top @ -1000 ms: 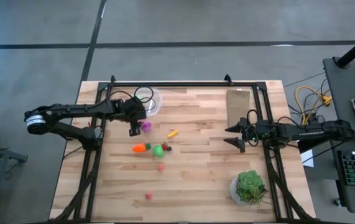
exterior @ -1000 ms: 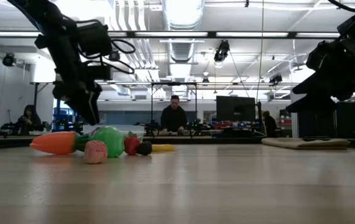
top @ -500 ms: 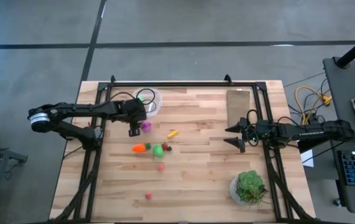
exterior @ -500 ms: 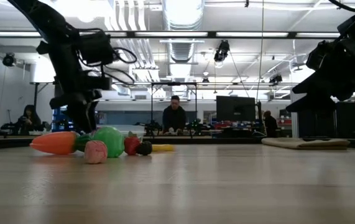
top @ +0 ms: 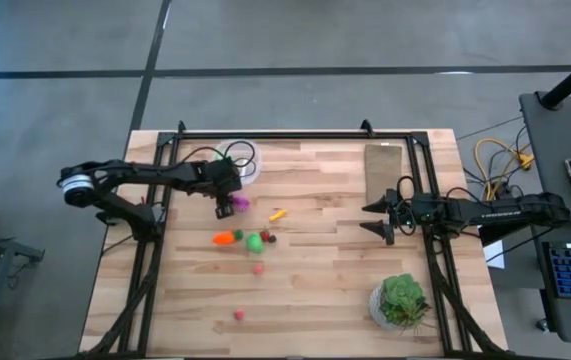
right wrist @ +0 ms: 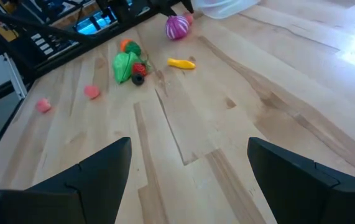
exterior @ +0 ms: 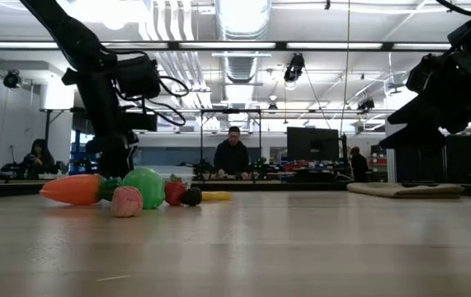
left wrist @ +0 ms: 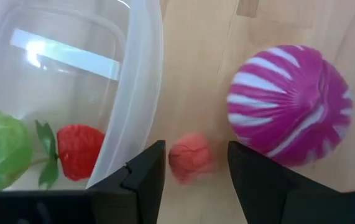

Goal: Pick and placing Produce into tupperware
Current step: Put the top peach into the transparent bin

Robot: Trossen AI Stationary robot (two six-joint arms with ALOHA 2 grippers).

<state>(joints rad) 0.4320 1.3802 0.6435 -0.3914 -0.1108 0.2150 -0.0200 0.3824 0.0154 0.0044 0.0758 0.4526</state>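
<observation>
My left gripper is open and points down at the table just on the near side of the clear round tupperware. In the left wrist view its fingers stand on either side of a small pink-red piece lying on the wood; I cannot tell whether they touch it. A purple striped piece lies beside it. A green ball and a red strawberry lie in the tupperware. My right gripper waits open above the table's right side.
An orange carrot, a green piece, small red and dark bits and a yellow bit lie mid-table. Two pink pieces lie nearer. A tan board and a potted plant stand on the right.
My left gripper has come down toward the table and shifted slightly toward the table's right, ending close beside the purple piece. The purple piece has shifted slightly to the right; the other produce has stayed where it was.
</observation>
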